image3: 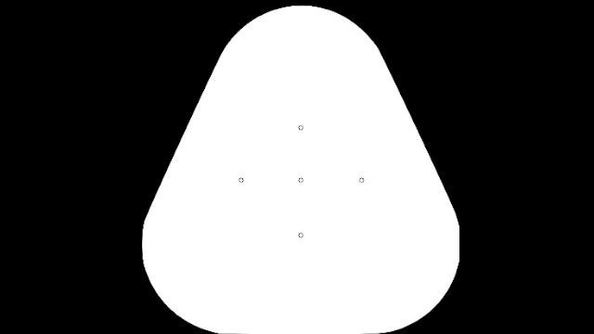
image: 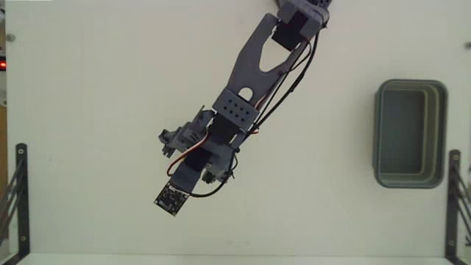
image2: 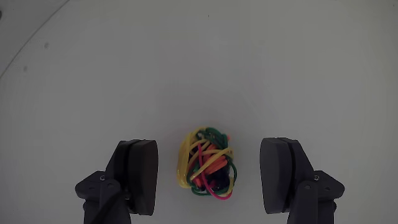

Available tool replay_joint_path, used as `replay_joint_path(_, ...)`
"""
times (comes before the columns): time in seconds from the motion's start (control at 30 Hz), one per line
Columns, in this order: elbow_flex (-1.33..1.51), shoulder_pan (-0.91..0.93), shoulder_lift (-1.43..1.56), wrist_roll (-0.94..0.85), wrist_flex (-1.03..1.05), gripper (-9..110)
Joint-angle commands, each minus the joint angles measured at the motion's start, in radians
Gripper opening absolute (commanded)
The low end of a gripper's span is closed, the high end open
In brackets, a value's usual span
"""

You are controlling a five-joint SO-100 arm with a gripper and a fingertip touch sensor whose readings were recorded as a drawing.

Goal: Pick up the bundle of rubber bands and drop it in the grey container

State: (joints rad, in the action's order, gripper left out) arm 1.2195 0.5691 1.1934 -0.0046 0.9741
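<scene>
Bundle of rubber bands (image2: 206,163) between spread gripper (image2: 211,177) fingers, on table (image2: 186,62).

Surface: plain pale grey-white table (image2: 199,68), a faint curved edge crossing the top left corner, two tiny dark specks nearby.
Bundle of rubber bands (image2: 207,163): small roundish tangle, mostly yellow, with green, red, orange and pink strands; resting on the table, low in the frame, slightly right of centre.
Gripper (image2: 209,177): entering from the bottom edge, spread wide, bundle between the two tips.
Fingers (image2: 140,176): dark grey, flat rounded pads facing inward; left pad just beside the bundle, right pad a little farther off; neither touching it.
Shadow: soft, faint, under the bundle.
</scene>
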Motion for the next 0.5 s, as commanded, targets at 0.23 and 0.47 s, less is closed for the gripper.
replay_joint_path(0.23, 0.022, 0.007, 0.042, 0.005, -0.030, 110)
replay_joint_path(0.47, 0.035, 0.007, 0.042, 0.005, -0.044, 110)
